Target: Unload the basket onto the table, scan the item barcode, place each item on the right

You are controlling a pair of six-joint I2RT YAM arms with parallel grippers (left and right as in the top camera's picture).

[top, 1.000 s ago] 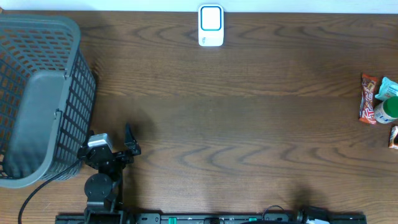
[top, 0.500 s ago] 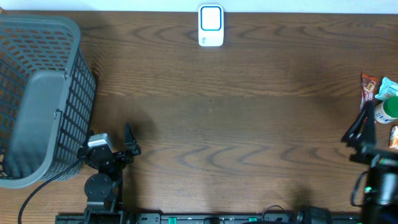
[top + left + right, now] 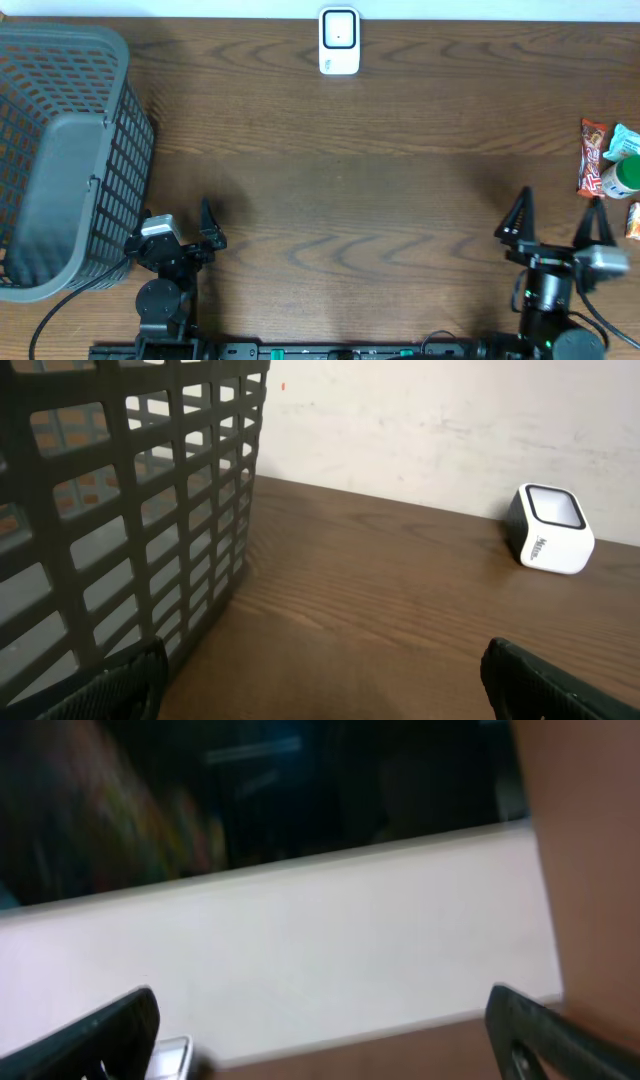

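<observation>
Both grippers spread, empty; snack packets (image 3: 598, 160) at worktop's right edge. Best approached squarely by right gripper (image 3: 558, 215), barcode toward white scanner (image 3: 339, 42).

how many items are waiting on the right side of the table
4 visible, clustered at the right edge: a red snack bar, a green-and-white bottle just right of it, a mint-green packet, and a partly cropped packet below. More may lie beyond the frame.
</observation>
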